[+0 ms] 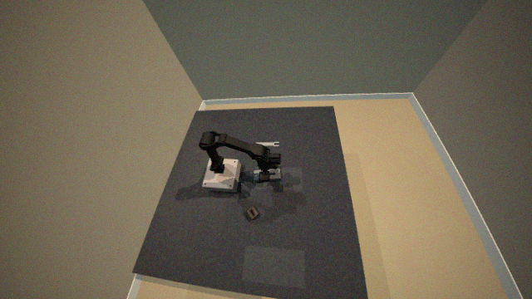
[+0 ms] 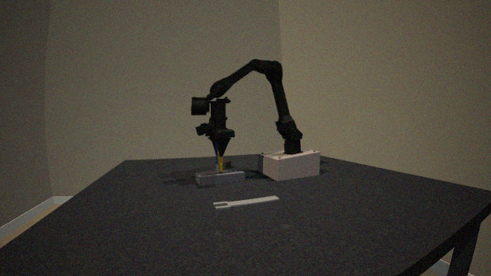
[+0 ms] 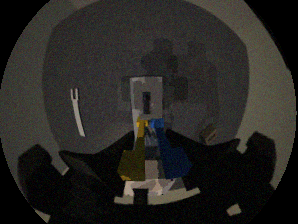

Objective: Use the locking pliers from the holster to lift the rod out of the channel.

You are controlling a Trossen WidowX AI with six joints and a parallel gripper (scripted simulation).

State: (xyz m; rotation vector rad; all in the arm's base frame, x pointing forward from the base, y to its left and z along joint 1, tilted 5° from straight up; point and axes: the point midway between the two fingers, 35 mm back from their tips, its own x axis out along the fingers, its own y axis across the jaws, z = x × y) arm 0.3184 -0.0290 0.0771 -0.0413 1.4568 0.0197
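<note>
My gripper (image 2: 222, 150) (image 3: 149, 132) points down and is shut on the pliers, with one handle on each side between its fingers. The pliers (image 2: 220, 164) (image 3: 173, 161) stand upright with a yellow and a blue handle. Their lower end meets the top of the grey channel block (image 1: 277, 175) (image 2: 232, 179) (image 3: 156, 86); how deep the jaws reach is hidden. A dark slot shows in the block's top in the wrist view. I cannot make out the rod or whether the jaws are around it. The small brown holster (image 1: 252, 213) (image 3: 208, 134) stands apart from the block, empty.
A flat, pale two-pronged tool (image 1: 268, 144) (image 2: 249, 202) (image 3: 76, 114) lies on the dark table (image 1: 316, 137) (image 2: 153, 230), off to one side of the block. The arm's white base box (image 1: 220, 183) (image 2: 297, 169) stands beside the block.
</note>
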